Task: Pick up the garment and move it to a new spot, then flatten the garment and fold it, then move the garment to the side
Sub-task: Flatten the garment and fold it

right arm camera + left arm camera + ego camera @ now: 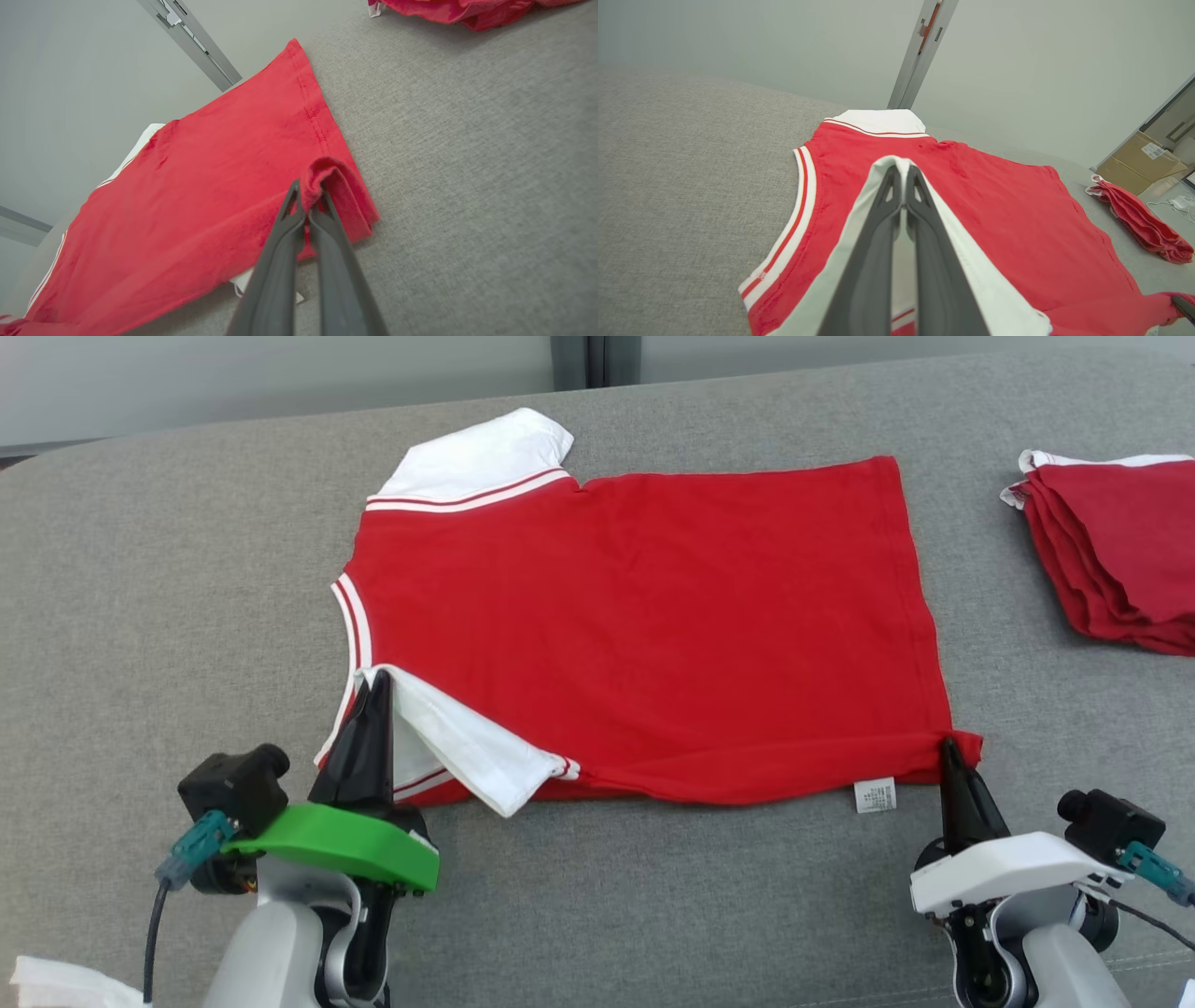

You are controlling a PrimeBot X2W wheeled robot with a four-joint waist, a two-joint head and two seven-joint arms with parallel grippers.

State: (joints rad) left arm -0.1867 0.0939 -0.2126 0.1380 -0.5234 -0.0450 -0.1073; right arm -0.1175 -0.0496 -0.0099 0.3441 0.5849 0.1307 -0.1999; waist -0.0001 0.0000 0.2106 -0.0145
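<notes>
At the left, the left pincer (pixel 378 683) is pressed together on the near white sleeve (pixel 467 751) of the garment (pixel 653 616), with the cloth draped over its tips. The red garment lies spread in the middle of the grey cloth-covered desk (pixel 140 616), collar to the left and hem to the right, its far sleeve (pixel 485 457) flat. At the near right corner of the hem, the right pincer (pixel 949 749) pinches a small bunched fold of red cloth, just beside the care label (pixel 875 795). Further right, well apart, sits a stack of folded red garments (pixel 1111 551).

The step in hand looks like the first lengthwise fold. To do it well, both arms should lift the near edge together, only slightly off the desk. They should carry it away from the robot at an even pace, so the edge runs straight between them. The sleeve should land inside the fold, and the carried edge should lie parallel to the far one before release.
</notes>
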